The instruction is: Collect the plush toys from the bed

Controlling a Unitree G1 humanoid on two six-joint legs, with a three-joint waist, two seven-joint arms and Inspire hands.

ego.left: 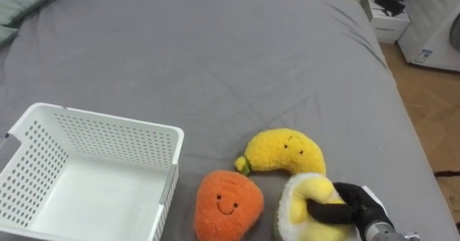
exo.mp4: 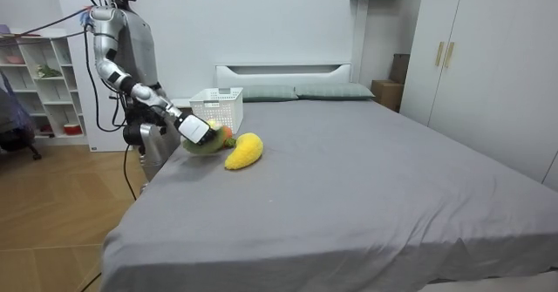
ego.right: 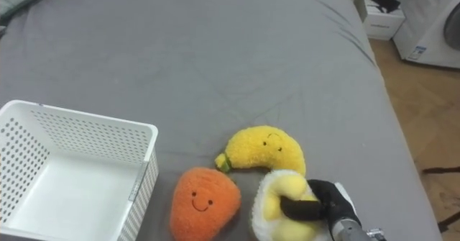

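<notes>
You have a bed (ego.left: 237, 68) under a smooth grey sheet, with pale green pillows (exo.mp4: 301, 92) across its head end. Along the side edge nearest the robot a white perforated basket (ego.left: 108, 119) stands upright. Just beside it lies an orange carrot plush (ego.left: 228, 201), then a white-and-yellow plush toy (ego.left: 305, 198) a small gap away from it. A yellow banana plush (ego.left: 284, 151) lies just behind those two, farther in from the edge.
</notes>
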